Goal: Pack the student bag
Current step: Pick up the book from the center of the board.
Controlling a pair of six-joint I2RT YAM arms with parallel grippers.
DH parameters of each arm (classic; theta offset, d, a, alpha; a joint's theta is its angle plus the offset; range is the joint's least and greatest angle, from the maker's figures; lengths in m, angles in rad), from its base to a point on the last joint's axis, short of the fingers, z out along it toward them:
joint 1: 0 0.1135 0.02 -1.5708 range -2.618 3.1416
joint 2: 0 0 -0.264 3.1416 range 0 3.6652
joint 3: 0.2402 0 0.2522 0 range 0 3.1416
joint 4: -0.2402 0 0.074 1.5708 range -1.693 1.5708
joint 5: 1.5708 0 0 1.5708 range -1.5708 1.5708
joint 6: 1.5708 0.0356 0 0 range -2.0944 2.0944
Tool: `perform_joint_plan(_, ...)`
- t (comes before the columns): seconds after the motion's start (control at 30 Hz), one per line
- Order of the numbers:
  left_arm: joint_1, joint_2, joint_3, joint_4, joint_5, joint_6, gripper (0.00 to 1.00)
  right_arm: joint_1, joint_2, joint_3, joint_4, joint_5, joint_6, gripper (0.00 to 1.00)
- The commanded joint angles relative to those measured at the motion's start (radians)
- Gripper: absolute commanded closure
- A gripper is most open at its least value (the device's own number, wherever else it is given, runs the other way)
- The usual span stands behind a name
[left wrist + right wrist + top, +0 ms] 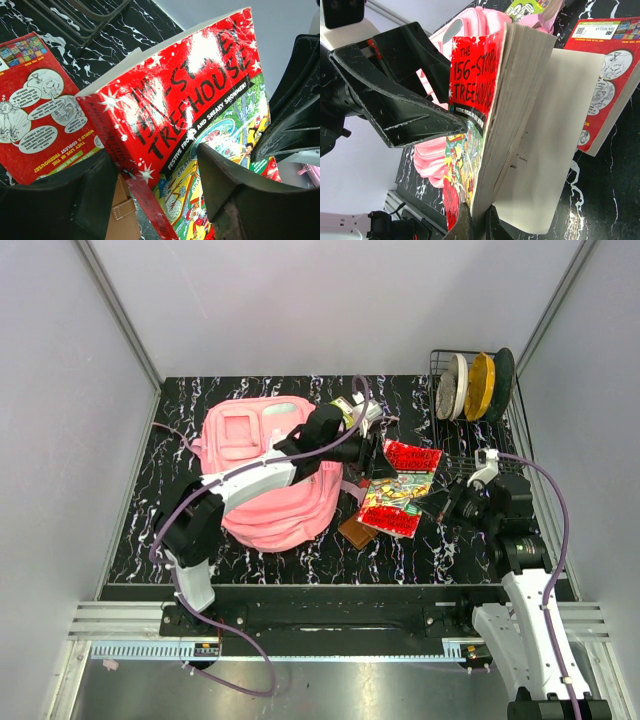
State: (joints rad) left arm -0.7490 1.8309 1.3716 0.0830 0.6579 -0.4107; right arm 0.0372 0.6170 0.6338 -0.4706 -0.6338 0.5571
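Observation:
The pink student bag (262,478) lies at the left of the mat and also shows in the right wrist view (470,30). My right gripper (476,220) is shut on the page edge of a red Treehouse book (470,75), which is held up in the air with its back cover hanging loose. In the top view this book (392,505) sits just right of the bag, with my right gripper (452,502) beside it. My left gripper (155,160) is open, its fingers (235,190) on either side of the book's spine corner (175,100). It reaches across the bag (378,455).
A second red book (412,455) lies back cover up beside the held one (35,105). A brown wallet (355,530) lies under the held book. A wire rack (455,435) with plates stands at the back right. A green-printed booklet (530,7) lies by the bag.

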Motion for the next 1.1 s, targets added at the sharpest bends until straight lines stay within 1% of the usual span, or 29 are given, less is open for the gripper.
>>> perform_joint_plan(0.0,-0.007,-0.079,-0.014,0.144,0.043,-0.028,0.36,0.009,-0.002,0.021,0.105,-0.127,-0.025,1.0)
perform_joint_plan(0.1,0.002,-0.099,-0.035,0.179,0.042,-0.049,0.3,0.01,-0.01,0.018,0.102,-0.124,-0.028,1.0)
perform_joint_plan(0.13,0.003,-0.102,-0.043,0.196,0.045,-0.056,0.25,0.01,-0.013,0.017,0.108,-0.13,-0.023,1.0)
perform_joint_plan(0.27,0.016,-0.093,-0.066,0.277,0.088,-0.114,0.2,0.009,-0.023,-0.002,0.17,-0.171,0.007,1.0)
perform_joint_plan(0.3,0.02,-0.091,-0.072,0.303,0.094,-0.15,0.19,0.01,-0.025,-0.012,0.184,-0.181,0.015,1.0)
perform_joint_plan(0.37,0.023,-0.093,-0.085,0.357,0.103,-0.177,0.19,0.01,-0.028,-0.023,0.222,-0.202,0.041,1.0)
perform_joint_plan(0.47,0.023,-0.09,-0.071,0.345,0.111,-0.175,0.21,0.009,-0.033,-0.039,0.236,-0.196,0.055,1.0)
perform_joint_plan(0.5,0.023,-0.091,-0.068,0.34,0.115,-0.169,0.27,0.009,-0.034,-0.04,0.234,-0.192,0.055,1.0)
perform_joint_plan(0.57,0.023,-0.093,-0.062,0.324,0.129,-0.163,0.34,0.009,-0.031,-0.043,0.234,-0.175,0.053,1.0)
perform_joint_plan(0.6,0.023,-0.094,-0.062,0.32,0.132,-0.16,0.48,0.01,-0.025,-0.043,0.231,-0.17,0.053,1.0)
perform_joint_plan(0.67,0.025,-0.101,-0.068,0.311,0.141,-0.157,0.6,0.01,-0.016,-0.042,0.236,-0.155,0.05,1.0)
perform_joint_plan(0.7,0.023,-0.102,-0.071,0.307,0.143,-0.151,0.69,0.01,-0.001,-0.039,0.239,-0.152,0.052,1.0)
perform_joint_plan(0.73,0.023,-0.11,-0.077,0.299,0.144,-0.148,0.87,0.009,0.009,-0.034,0.239,-0.133,0.052,1.0)
perform_joint_plan(0.77,0.025,-0.116,-0.081,0.29,0.138,-0.142,0.97,0.01,0.021,-0.028,0.24,-0.126,0.05,1.0)
perform_joint_plan(0.8,0.023,-0.123,-0.085,0.275,0.122,-0.122,1.0,0.01,0.045,-0.011,0.242,-0.119,0.049,1.0)
perform_joint_plan(0.83,0.023,-0.148,-0.088,0.22,0.059,-0.105,1.0,0.01,0.062,0.001,0.234,-0.087,0.056,0.99)
perform_joint_plan(0.87,0.026,-0.165,-0.088,0.183,0.014,-0.085,1.0,0.01,0.075,0.016,0.225,-0.066,0.061,0.76)
perform_joint_plan(0.9,0.027,-0.183,-0.092,0.154,-0.044,-0.05,1.0,0.009,0.101,0.041,0.225,-0.058,0.061,0.67)
perform_joint_plan(0.93,0.03,-0.229,-0.11,0.117,-0.167,-0.037,1.0,0.009,0.113,0.053,0.214,-0.026,0.081,0.55)
perform_joint_plan(1.0,0.057,-0.272,-0.132,0.104,-0.26,-0.039,1.0,0.01,0.136,0.082,0.207,-0.007,0.118,0.25)
perform_joint_plan(1.07,0.091,-0.321,-0.147,0.097,-0.325,-0.066,1.0,0.01,0.144,0.093,0.204,0.019,0.157,0.14)
